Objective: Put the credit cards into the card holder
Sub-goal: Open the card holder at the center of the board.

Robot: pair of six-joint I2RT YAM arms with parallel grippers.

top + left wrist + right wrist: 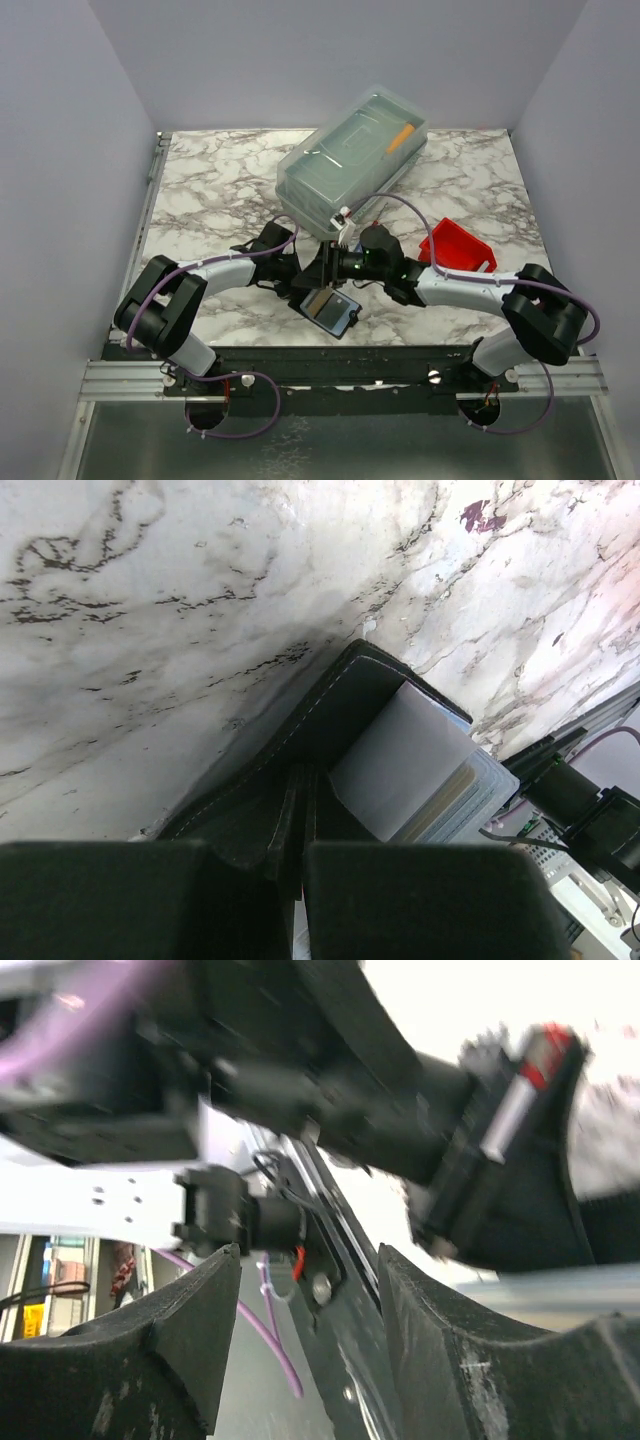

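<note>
Card holder lies open on the marble worktop, close to the front edge, between my two arms. Through the left wrist camera I see its black stitched leather, with a pale sleeve in one half and the edges of credit cards stacked there, one of them tan. My left end effector is narrow, pinching a leather flap of the holder. My right end effector hangs just beside it, fingers apart at a middling width; that view is blurred. Farther back stands a clear lidded box, and to the right a red bin
</note>
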